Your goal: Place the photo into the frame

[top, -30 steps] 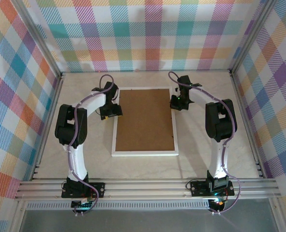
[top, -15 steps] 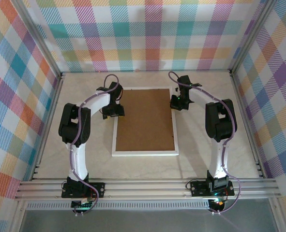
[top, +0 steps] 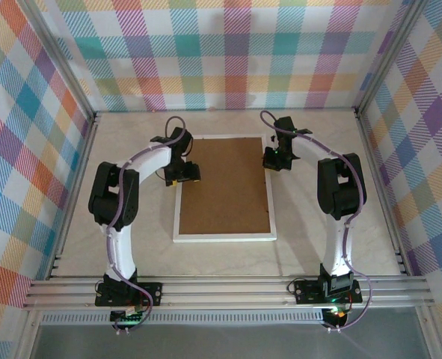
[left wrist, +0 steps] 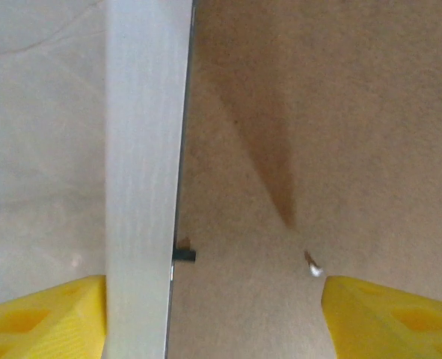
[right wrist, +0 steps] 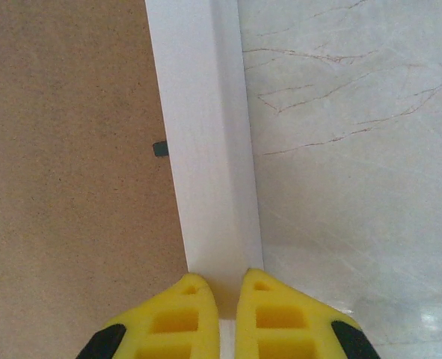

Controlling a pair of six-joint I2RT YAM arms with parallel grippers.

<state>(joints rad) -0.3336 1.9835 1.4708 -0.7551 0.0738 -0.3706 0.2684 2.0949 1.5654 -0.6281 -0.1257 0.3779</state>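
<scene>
Checkered walls stand around a pale marble bench [top: 228, 258]. On its middle the frame [top: 223, 237] lies face down, the brown backing board [top: 224, 183] upward. The left gripper [top: 185, 176] hovers over the left border about midway along it, its fingers spread wide. The right gripper [top: 271, 159] has its fingers pressed almost together on the right border. I judge the step is to free the board. A finger should slide each small dark clip [left wrist: 183, 255] sideways off the board while the right gripper steadies the frame, and should not dig into the board.
</scene>
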